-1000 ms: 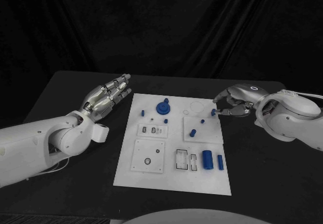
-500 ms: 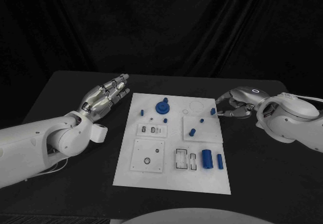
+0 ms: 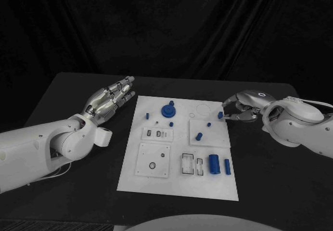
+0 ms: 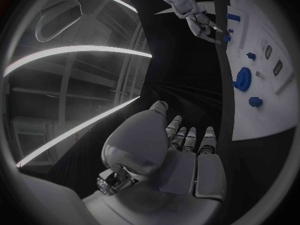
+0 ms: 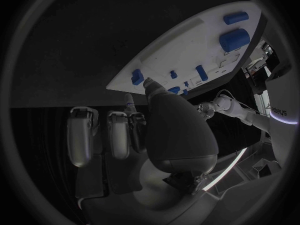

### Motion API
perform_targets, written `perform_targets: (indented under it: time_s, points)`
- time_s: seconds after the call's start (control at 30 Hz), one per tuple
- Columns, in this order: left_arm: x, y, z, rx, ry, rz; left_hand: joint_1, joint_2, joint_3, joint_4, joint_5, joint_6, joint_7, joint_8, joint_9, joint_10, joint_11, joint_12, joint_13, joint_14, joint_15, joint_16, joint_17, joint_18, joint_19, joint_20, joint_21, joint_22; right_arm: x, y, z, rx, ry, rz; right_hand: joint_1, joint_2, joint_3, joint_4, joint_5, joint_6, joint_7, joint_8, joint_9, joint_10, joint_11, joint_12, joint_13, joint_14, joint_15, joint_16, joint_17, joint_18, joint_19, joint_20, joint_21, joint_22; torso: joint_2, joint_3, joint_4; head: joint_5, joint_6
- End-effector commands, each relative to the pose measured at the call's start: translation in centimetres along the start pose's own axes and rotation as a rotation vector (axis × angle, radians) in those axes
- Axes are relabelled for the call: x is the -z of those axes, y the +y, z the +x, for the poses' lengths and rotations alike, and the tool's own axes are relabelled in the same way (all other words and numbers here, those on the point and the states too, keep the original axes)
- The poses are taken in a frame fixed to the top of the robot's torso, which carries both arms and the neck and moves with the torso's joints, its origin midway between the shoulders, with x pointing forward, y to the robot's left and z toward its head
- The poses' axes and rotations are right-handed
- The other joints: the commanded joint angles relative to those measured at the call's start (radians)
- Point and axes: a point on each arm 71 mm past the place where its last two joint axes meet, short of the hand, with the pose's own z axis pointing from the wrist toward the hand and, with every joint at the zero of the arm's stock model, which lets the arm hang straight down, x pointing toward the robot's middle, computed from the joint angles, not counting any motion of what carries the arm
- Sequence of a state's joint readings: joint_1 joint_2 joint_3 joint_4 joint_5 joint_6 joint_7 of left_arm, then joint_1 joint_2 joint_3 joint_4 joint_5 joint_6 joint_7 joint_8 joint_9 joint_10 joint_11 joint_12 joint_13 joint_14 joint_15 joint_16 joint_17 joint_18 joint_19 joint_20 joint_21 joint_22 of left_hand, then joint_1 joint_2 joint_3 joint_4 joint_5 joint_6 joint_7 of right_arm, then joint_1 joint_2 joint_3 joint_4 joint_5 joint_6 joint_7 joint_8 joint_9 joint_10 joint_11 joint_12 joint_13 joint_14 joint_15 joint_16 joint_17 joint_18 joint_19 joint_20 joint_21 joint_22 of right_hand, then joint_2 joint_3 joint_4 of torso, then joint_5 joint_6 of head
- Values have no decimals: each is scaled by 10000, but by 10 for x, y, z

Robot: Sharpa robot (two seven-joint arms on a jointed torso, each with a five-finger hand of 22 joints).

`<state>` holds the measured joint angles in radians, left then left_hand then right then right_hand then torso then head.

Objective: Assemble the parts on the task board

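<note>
The white task board lies in the middle of the black table. On its far part stand a blue round knob and several small blue pegs. A small blue part stands at the board's far right edge, also seen from the right wrist. My right hand hovers just right of it with fingers loosely curled and the thumb tip close beside it, holding nothing. My left hand floats left of the board, fingers stretched out and empty.
Two blue cylinders lie near the board's right front, beside rectangular slots. A square plate with holes sits at the left front. Bare table surrounds the board; a black curtain hangs behind.
One second ago my right hand's fingertips were on the small blue part at the board's edge; the hand has since drawn slightly right, leaving the part standing. The left hand has not moved.
</note>
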<state>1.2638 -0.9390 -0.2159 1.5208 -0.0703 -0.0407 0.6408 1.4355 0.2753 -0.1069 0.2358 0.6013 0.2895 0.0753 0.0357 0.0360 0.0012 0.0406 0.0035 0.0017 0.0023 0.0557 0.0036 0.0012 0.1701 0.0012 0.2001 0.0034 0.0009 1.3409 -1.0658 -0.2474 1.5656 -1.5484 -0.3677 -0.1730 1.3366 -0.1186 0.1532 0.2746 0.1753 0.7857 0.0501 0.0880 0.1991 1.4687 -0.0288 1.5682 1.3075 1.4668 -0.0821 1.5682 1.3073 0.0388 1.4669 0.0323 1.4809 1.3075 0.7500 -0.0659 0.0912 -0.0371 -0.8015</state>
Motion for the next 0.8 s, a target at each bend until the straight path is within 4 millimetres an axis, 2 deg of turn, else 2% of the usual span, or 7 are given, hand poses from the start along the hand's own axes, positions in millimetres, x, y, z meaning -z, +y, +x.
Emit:
perform_targets:
  time_s: [0.03, 0.63, 0.8]
  points:
    - [-1, 0, 3, 125, 176, 78, 65, -45, 50, 20, 38, 26, 25, 46, 12, -12, 84, -35, -17, -23, 58, -36, -12, 104, -12, 42, -34, -9, -1, -3, 1, 2, -165, 242, 132, 15, 29, 62, 19, -36, 13, 1, 16, 1021, -50, 26, 2633, 1040, -78, 26, 2635, -99, 441, -87, -161, 2164, 0, 2, 3, -2, -19]
    - [-1, 1, 3, 160, 228, 9, 73, -45, 80, -1, 41, 7, 30, 42, 9, -12, 90, -35, -17, -23, 69, -36, -12, 103, -12, 54, -34, -9, -6, -1, 11, 14, -31, 157, 228, 65, 20, 53, 56, 231, 48, 198, 114, 1021, -26, 26, 2633, 1040, -60, 26, 2635, -95, 427, -74, -189, 2165, 1, 2, -5, -18, -45]
    - [-2, 2, 3, 172, 244, 0, 73, -45, 80, -1, 41, 7, 30, 42, 9, -12, 90, -35, -17, -23, 69, -36, -12, 103, -12, 54, -34, -9, -9, 0, 13, 34, -17, 119, 299, 89, 25, 27, 180, 352, 62, 304, 168, 1021, -13, 26, 2633, 1040, -50, 26, 2635, -95, 427, -65, -194, 2171, 0, 2, 1, -33, -55]
